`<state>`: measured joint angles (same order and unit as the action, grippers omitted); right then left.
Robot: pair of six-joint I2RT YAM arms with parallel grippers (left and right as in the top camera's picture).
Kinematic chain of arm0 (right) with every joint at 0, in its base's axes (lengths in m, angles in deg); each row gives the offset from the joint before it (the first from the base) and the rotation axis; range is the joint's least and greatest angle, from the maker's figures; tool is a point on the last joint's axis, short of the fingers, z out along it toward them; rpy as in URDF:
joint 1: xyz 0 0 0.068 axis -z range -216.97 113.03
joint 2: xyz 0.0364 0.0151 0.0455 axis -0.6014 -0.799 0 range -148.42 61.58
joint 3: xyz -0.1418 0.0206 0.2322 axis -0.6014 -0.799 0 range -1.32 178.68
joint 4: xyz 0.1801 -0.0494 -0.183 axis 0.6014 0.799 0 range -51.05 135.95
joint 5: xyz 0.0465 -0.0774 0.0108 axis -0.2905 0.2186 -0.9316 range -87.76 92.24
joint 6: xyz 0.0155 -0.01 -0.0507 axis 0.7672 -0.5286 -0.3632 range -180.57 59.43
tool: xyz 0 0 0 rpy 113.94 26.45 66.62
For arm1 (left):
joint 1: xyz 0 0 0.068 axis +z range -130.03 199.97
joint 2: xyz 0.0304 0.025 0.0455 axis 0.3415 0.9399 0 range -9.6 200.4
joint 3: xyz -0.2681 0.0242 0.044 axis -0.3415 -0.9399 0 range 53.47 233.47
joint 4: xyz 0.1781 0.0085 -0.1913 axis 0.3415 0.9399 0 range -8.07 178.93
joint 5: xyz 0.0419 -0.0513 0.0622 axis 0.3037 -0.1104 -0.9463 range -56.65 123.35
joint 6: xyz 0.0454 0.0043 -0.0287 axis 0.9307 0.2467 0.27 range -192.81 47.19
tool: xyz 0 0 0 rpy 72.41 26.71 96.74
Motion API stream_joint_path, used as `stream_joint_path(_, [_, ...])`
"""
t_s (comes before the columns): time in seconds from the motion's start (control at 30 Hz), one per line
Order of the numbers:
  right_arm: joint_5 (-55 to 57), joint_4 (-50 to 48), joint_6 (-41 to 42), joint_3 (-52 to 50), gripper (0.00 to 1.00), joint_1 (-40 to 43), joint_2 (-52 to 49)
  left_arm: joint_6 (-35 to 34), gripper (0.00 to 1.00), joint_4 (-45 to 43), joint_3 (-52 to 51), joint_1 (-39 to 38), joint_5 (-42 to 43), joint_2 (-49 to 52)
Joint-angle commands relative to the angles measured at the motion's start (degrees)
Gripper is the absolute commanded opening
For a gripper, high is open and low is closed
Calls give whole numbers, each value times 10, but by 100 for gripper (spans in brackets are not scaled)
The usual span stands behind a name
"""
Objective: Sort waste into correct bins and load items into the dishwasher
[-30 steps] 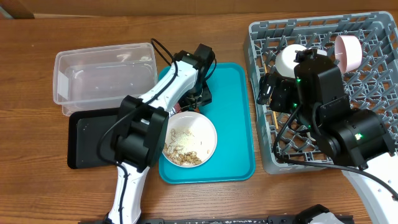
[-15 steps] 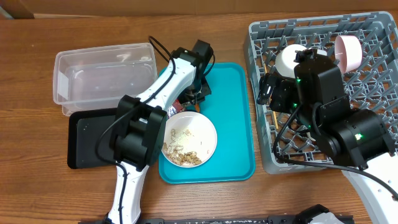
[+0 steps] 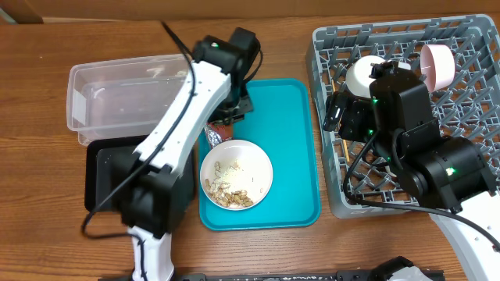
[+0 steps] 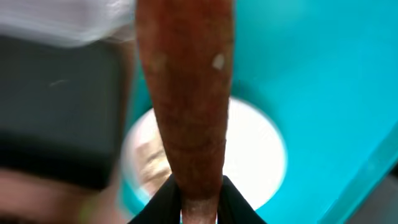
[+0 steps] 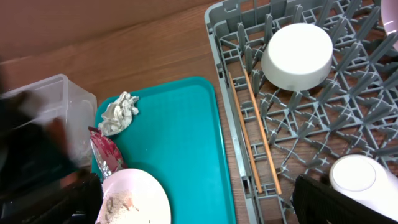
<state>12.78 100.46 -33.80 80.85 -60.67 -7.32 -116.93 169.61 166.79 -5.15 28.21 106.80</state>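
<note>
Gripping an orange carrot-like piece [image 4: 186, 93] by its narrow end, the left jaws hang above a white round plate [image 4: 258, 155] of beige crumbly food scraps [image 3: 228, 191] at the lower left of a teal serving tray [image 3: 285, 140]. A small red packet [image 5: 104, 155] and a crumpled silvery-white wrapper [image 5: 120, 112] lie along the tray's left edge. Further left sit a clear plastic rectangular tub [image 3: 129, 97] and a shallow black rectangular tray [image 3: 101, 176]. The right jaws stand wide open over the grey plastic dish rack [image 3: 332, 35], which holds a white bowl [image 5: 296, 56], a pink bowl [image 3: 437, 64] and thin wooden chopsticks [image 5: 255, 137].
</note>
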Motion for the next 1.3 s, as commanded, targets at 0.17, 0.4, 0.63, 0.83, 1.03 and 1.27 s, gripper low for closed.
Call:
stream_joint_path(0.17, [5, -3, 3, 3, 100, 1, 1, -67, 25, 92, -46, 3, -126, -96])
stream_joint_path(0.4, [5, -3, 3, 3, 100, 1, 1, -107, 21, 67, -204, 50, -143, -159])
stream_joint_path(0.63, [5, -3, 3, 3, 100, 1, 1, -81, 13, 16, -315, 127, -115, -211])
stream_joint_path(0.83, [5, -3, 3, 3, 100, 1, 1, 69, 40, -67, -315, 118, -6, -244])
stream_joint_path(1.03, [5, -3, 3, 3, 100, 1, 1, 70, 68, -127, -335, 48, -27, -242])
stream_joint_path(1.27, [5, -3, 3, 3, 100, 1, 1, -76, 57, -181, -408, 34, -105, -242])
